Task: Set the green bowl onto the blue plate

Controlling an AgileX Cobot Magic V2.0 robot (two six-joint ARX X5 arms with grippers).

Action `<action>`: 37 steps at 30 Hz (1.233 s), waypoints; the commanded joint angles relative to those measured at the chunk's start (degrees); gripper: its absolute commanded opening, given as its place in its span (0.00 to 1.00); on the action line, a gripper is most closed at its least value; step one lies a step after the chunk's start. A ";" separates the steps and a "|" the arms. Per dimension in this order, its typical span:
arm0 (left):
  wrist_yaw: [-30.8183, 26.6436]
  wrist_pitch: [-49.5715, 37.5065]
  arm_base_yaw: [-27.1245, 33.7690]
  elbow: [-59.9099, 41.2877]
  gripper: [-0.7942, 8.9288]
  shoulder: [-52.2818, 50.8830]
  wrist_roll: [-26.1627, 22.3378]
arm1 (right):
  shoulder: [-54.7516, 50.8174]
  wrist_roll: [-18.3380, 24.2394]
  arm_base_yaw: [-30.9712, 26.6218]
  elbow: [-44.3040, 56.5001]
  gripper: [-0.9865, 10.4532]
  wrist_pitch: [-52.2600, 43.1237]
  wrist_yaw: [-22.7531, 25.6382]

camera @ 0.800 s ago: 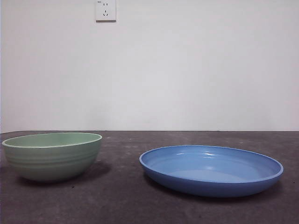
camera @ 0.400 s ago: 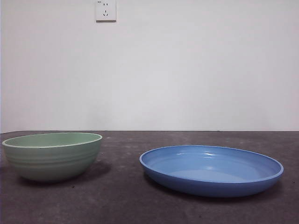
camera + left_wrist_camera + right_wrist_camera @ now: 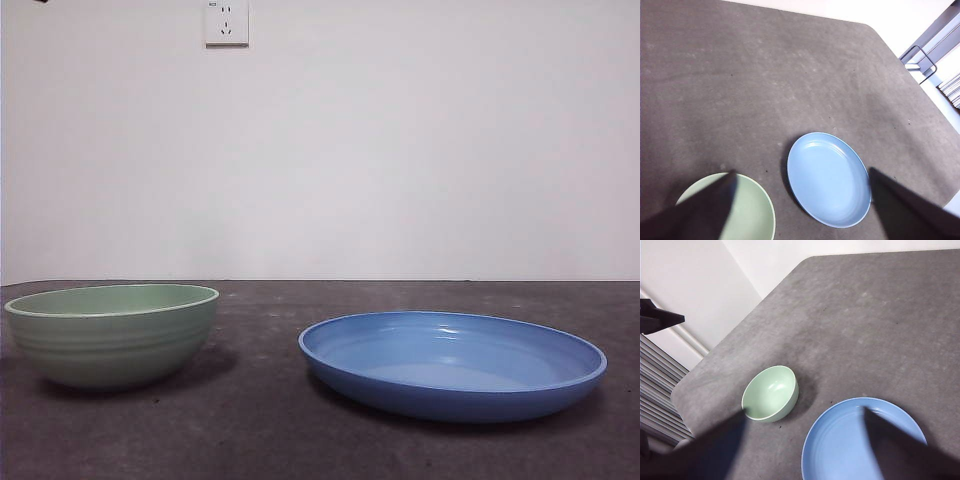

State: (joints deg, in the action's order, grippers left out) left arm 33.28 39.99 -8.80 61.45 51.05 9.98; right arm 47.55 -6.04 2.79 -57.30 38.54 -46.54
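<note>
The green bowl (image 3: pixel 112 335) stands upright on the dark table at the left of the front view. The blue plate (image 3: pixel 452 364) lies to its right, apart from it. Both are empty. The left gripper (image 3: pixel 801 171) hangs high above the table, open and empty, with the bowl (image 3: pixel 752 215) and the plate (image 3: pixel 829 177) below it. The right gripper (image 3: pixel 804 414) is also high, open and empty, above the bowl (image 3: pixel 770 392) and the plate (image 3: pixel 860 445).
The dark grey table (image 3: pixel 260 430) ends at a white wall with a socket (image 3: pixel 226 22). The table's rounded corners and edges (image 3: pixel 875 35) show in the wrist views. A black part (image 3: pixel 660 320) sticks in beyond the table's edge.
Bowl and plate have not moved. A tiny black tip now shows at the top left corner of the front view.
</note>
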 commanded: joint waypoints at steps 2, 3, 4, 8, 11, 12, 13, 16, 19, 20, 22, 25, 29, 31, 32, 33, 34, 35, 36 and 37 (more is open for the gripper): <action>0.26 -0.94 -0.07 1.20 0.70 0.44 -0.72 | 0.28 0.70 0.15 -1.07 0.64 -0.35 -0.35; 0.26 -0.96 -0.07 1.20 0.70 0.44 -0.72 | 0.28 0.68 0.15 -1.07 0.64 -0.35 -0.37; 0.28 -0.94 -0.07 1.20 0.70 0.44 -0.74 | 0.28 0.70 0.15 -1.07 0.64 -0.35 -0.37; 0.26 -0.68 -0.07 1.20 0.70 0.44 -2.01 | 0.28 0.70 0.15 -1.07 0.64 -0.35 -0.39; -0.50 -0.48 -0.07 1.20 0.70 0.57 -3.54 | 0.28 0.66 0.15 -1.07 0.64 -0.35 -0.39; -1.18 -0.44 -0.07 1.20 0.70 0.66 -3.54 | 0.28 0.63 0.15 -1.07 0.64 -0.35 -0.39; -2.56 -0.22 -0.07 1.20 0.69 0.83 -3.54 | 0.28 0.46 0.15 -1.07 0.64 -0.35 -0.42; -6.97 0.81 0.02 1.20 0.69 2.01 -3.54 | 0.28 0.44 0.15 -1.07 0.64 -0.35 -0.46; -10.60 2.91 0.42 1.20 0.69 4.52 -3.98 | 0.28 0.42 0.15 -1.07 0.64 -0.35 -0.48; -11.23 3.65 0.59 1.20 0.69 5.53 -4.15 | 0.28 0.42 0.15 -1.07 0.64 -0.35 -0.50; -12.02 5.16 1.01 1.20 0.69 8.35 -5.09 | 0.28 0.42 0.15 -1.07 0.64 -0.35 -0.57; -12.83 6.45 1.51 1.20 0.69 12.87 -6.19 | 0.28 0.42 0.15 -1.07 0.64 -0.35 -0.59; -13.84 6.95 1.77 1.20 0.69 19.80 -7.45 | 0.28 0.39 0.15 -1.07 0.64 -0.33 -0.59; -13.94 6.82 1.77 1.20 0.69 23.12 -8.15 | 0.28 0.31 0.15 -1.07 0.64 -0.33 -0.59; -13.97 6.71 1.77 1.20 0.69 24.90 -8.28 | 0.28 0.28 0.15 -1.07 0.64 -0.33 -0.59; -13.97 6.62 1.77 1.20 0.69 26.36 -8.37 | 0.28 0.28 0.15 -1.07 0.64 -0.33 -0.59; -13.97 6.56 1.77 1.20 0.69 28.15 -8.76 | 0.28 0.28 0.15 -1.07 0.64 -0.33 -0.59; -13.97 6.56 1.77 1.20 0.69 29.81 -9.16 | 0.28 0.28 0.15 -1.07 0.64 -0.33 -0.59; -13.97 6.54 1.77 1.20 0.69 31.26 -9.46 | 0.28 0.28 0.15 -1.07 0.64 -0.33 -0.59; -13.97 6.49 1.77 1.20 0.69 32.89 -9.75 | 0.28 0.31 0.15 -1.07 0.64 -0.33 -0.59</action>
State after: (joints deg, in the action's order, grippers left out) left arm 19.42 46.85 -6.98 61.47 82.50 1.80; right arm 47.55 -5.82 2.81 -57.28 38.59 -46.83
